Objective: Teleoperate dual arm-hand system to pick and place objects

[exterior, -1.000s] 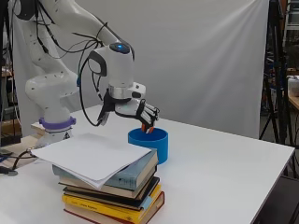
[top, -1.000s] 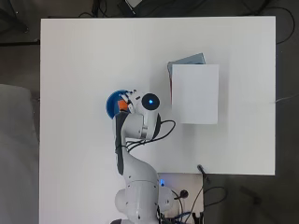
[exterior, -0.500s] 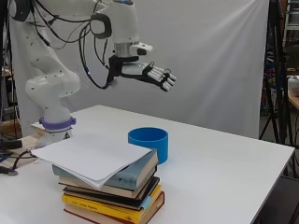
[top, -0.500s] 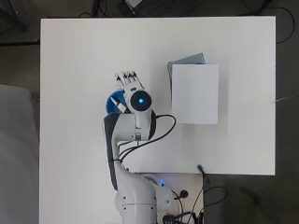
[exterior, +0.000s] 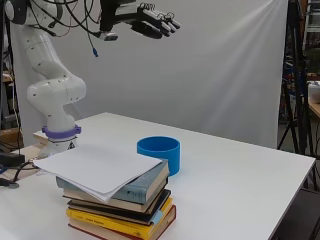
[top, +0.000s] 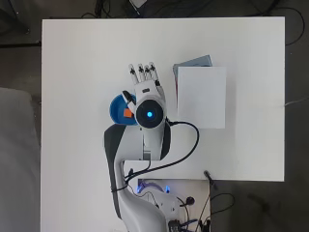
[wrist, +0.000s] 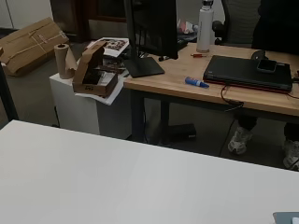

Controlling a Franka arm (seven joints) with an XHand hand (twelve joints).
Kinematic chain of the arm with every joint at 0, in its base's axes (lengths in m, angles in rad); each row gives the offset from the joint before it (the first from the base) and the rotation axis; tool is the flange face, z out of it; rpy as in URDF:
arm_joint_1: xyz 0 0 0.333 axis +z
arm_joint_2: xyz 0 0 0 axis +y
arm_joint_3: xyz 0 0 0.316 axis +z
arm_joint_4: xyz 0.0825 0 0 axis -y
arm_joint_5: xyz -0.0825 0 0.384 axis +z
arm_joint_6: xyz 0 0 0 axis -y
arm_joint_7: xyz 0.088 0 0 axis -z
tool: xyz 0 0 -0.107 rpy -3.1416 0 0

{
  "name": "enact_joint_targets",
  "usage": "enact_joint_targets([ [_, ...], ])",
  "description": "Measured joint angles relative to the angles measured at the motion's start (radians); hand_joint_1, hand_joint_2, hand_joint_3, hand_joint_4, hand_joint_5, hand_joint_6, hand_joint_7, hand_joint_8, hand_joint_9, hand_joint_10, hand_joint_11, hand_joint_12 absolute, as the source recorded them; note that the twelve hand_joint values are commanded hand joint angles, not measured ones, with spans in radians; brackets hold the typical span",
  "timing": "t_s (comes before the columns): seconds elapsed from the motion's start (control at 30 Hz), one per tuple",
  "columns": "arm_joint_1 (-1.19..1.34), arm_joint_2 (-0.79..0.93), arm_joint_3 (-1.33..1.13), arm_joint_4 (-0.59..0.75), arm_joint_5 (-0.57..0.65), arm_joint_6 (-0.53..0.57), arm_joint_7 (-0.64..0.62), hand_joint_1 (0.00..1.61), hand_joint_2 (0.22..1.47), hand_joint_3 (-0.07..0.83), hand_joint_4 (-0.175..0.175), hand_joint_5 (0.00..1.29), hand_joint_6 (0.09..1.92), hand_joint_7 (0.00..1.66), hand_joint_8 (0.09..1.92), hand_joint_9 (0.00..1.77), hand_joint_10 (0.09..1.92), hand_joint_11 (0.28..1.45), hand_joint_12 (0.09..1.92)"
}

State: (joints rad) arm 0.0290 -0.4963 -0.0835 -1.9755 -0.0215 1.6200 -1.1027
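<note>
While the arm reaches out high over the table [top: 77, 72], the hand [exterior: 150, 22] hangs well above everything on it, fingers straight and spread, holding nothing. In the overhead view the hand [top: 145, 82] points up the view, its fingertips over bare white tabletop. Below and behind the hand, partly hidden under the arm in the overhead view, stands a blue bowl [top: 116, 110]; a small orange thing [top: 128, 113] shows inside it at the arm's edge, too much covered to identify. The side view shows the blue bowl [exterior: 158, 152] upright on the table, apart from the hand and just behind a stack of books [exterior: 120, 205]. The stack lies to the right of the bowl in the overhead view, and a white sheet of paper [top: 201, 96] rests on top, covering most of the uppermost book [top: 193, 62], whose grey-blue corner projects beyond the sheet. In the side view the sheet of paper [exterior: 97, 167] overhangs the stack toward the arm's base. The wrist view shows the far edge of the table [wrist: 117, 182] and, beyond it, a wooden desk [wrist: 210, 86] in the room.
</note>
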Motion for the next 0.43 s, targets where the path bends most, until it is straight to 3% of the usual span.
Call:
enact_joint_targets([
  [0.13,-0.007,0.001,-0.013,0.010,-0.062,-0.016,0.035,0.32,1.09,-0.001,0.042,0.37,0.09,0.52,0.09,0.63,0.09,0.49,0.09],
  [0.3,-0.013,-0.004,-0.037,-0.014,-0.047,-0.013,0.066,0.30,1.09,-0.002,0.046,0.35,0.09,0.45,0.09,0.55,0.09,0.46,0.09],
  [0.43,-0.015,-0.014,-0.028,-0.007,-0.071,-0.005,0.088,0.33,1.09,-0.002,0.034,0.44,0.09,0.67,0.09,0.79,0.09,0.54,0.09],
])
